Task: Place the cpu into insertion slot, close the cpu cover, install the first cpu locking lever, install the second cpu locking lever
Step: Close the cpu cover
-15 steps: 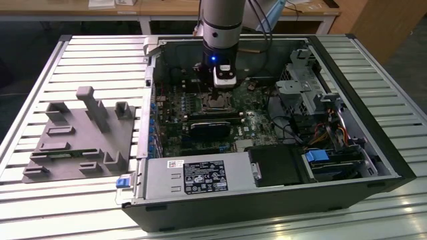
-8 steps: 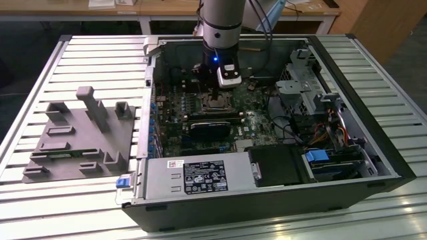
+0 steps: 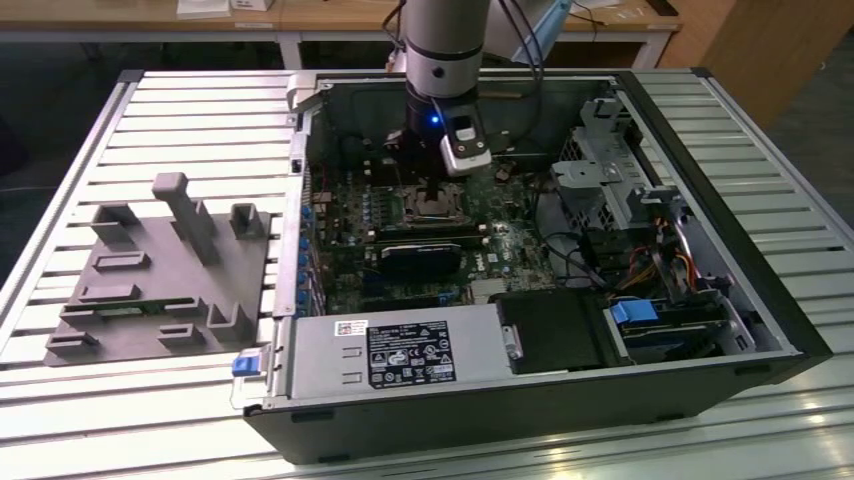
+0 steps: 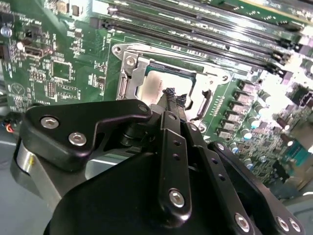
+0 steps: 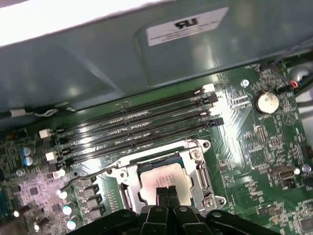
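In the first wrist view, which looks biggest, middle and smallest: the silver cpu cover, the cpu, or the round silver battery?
Biggest: the cpu cover, which frames the chip.
Middle: the cpu, partly behind the gripper.
Smallest: the round silver battery, clearly littler than both.

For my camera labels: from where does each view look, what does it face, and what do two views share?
Exterior view: off the arm, looking down into the open computer case; arm and gripper show.
First wrist view: on the arm, facing cpu and memory slots; fingertips show.
Second wrist view: on the arm, facing the cpu; the gripper shows.
Both wrist views share the cpu.
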### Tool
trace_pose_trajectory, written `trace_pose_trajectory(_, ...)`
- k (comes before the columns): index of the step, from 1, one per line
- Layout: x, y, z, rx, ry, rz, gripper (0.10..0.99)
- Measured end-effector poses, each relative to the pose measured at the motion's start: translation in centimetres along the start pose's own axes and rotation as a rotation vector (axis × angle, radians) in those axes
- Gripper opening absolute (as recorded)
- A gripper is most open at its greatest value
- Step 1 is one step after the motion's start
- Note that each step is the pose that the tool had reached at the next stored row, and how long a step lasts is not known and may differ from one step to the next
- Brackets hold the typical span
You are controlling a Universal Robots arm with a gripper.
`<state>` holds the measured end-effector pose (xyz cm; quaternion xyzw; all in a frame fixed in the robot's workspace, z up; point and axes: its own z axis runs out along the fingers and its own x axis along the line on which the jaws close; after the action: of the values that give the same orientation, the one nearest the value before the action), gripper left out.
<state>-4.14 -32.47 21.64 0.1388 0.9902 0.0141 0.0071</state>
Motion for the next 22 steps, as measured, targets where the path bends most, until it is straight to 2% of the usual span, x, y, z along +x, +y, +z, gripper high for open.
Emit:
trace_pose_trajectory(4,0.0,0.0,0.07,-0.004,-0.0092,-0.052,0.106)
trace_pose_trajectory(9,0.0,-0.01,0.15,-0.006,-0.0106,-0.139,0.106)
trace_pose_trajectory(16,0.11,-0.05,0.07,-0.006,-0.0113,-0.142,0.106)
trace_pose_trajectory(22,0.11,-0.01,-0.69,-0.006,-0.0114,-0.142,0.106)
